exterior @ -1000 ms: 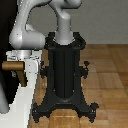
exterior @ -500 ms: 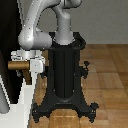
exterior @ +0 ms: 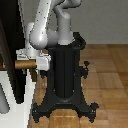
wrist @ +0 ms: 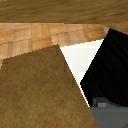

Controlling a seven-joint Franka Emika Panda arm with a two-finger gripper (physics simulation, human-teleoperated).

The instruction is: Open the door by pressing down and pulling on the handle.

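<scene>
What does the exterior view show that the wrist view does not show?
Only the exterior view shows the gripper beside the handle, the arm and the black pedestal. Only the wrist view shows the handle close up, as a brown surface next to white and black areas that I cannot identify. Both views show the wooden floor. Neither shows whether the gripper is open.

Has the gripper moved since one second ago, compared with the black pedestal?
Yes. In the exterior view the gripper has shifted toward that view's right, nearer the black pedestal, and now sits at the free end of the handle, away from the door.
</scene>
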